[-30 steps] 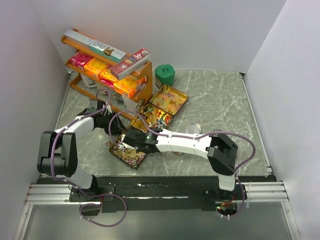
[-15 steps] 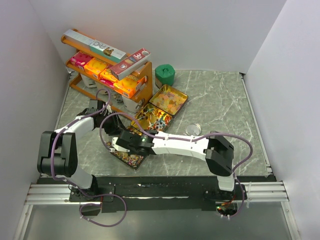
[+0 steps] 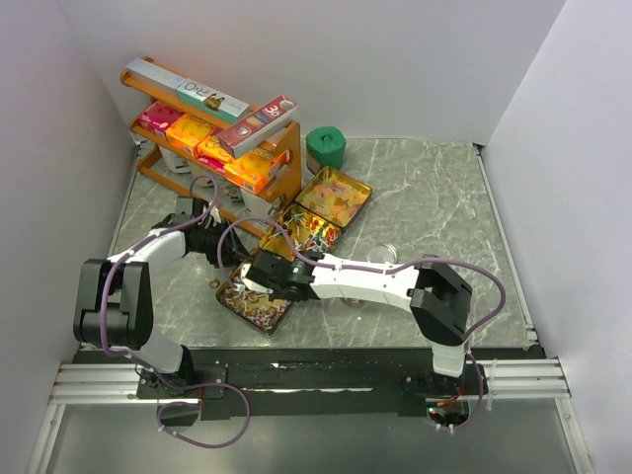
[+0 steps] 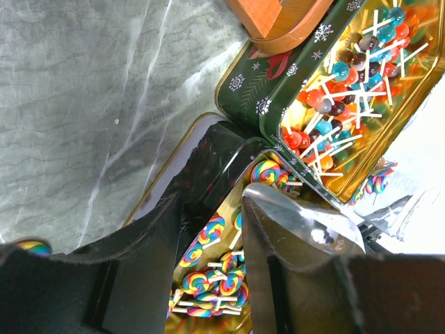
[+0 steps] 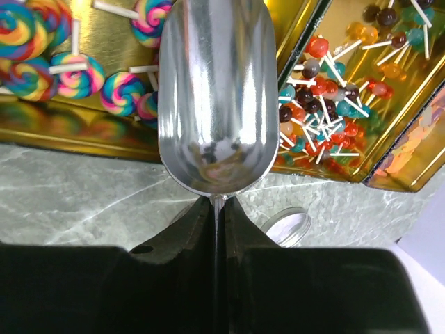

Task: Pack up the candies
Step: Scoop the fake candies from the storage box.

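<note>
Three gold tins of candies lie in a diagonal row. The nearest tin [image 3: 229, 298] holds rainbow swirl lollipops [image 5: 69, 73] [image 4: 208, 233]. The middle tin [image 3: 265, 240] holds red and blue ball lollipops [image 4: 348, 76] [image 5: 320, 97], and the far tin [image 3: 366, 191] holds orange-yellow candies [image 5: 410, 149]. My right gripper [image 3: 259, 279] [image 5: 219, 205] is shut on the handle of a metal scoop [image 5: 214, 97] [image 4: 306, 216]. The scoop is empty and hangs over the swirl tin's edge. My left gripper [image 3: 222, 252] [image 4: 208, 198] stands open over that tin's far-left corner, and I cannot tell whether it touches.
A wooden rack [image 3: 286, 158] with orange and pink boxes stands at the back left, close behind the tins. A green container [image 3: 324, 148] sits behind the far tin. A small round clear lid [image 3: 382, 255] [image 5: 292, 229] lies right of the tins. White walls close in on three sides.
The right gripper with the scoop swung left across the swirl tin half a second ago and has come back to the right. The left arm has not moved.
</note>
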{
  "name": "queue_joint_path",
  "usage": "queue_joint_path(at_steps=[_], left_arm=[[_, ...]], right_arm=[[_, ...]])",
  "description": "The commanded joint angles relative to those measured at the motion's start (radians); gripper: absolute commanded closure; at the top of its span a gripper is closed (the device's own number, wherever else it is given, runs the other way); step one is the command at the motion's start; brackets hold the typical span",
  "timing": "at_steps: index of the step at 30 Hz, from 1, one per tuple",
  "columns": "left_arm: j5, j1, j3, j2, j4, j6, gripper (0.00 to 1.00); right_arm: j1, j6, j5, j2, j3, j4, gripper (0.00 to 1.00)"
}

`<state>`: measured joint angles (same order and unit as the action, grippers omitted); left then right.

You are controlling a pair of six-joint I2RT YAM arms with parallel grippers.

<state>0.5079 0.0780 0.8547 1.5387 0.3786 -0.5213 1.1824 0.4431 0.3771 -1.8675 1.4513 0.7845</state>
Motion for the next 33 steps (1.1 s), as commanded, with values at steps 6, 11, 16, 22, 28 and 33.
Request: queue_joint_path(at_steps=[6,11,16,22,28,33], left_arm=[[0.018,0.003,0.006,-0.012,-0.018,-0.011,0.55],[0.023,0.003,0.007,-0.012,-0.021,-0.013,0.55],[0.021,0.003,0.006,-0.012,-0.017,-0.008,0.55],[0.023,0.003,0.004,-0.011,-0.015,-0.011,0.56],[0.021,0.003,0.003,-0.009,-0.01,-0.014,0.57],[0.018,0.003,0.0,-0.014,-0.006,-0.02,0.59]], right_arm=[[0.031,0.103,-0.107,0.059,-0.034,-0.021,1.0],[0.039,0.138,-0.158,0.047,-0.034,-0.016,1.0],[0.04,0.128,-0.205,0.007,0.009,-0.018,1.0],[0.04,0.102,-0.268,-0.044,0.041,-0.045,1.0],[0.04,0.074,-0.326,-0.077,0.067,-0.061,1.0],[0.037,0.022,-0.411,-0.13,0.147,-0.018,1.0]])
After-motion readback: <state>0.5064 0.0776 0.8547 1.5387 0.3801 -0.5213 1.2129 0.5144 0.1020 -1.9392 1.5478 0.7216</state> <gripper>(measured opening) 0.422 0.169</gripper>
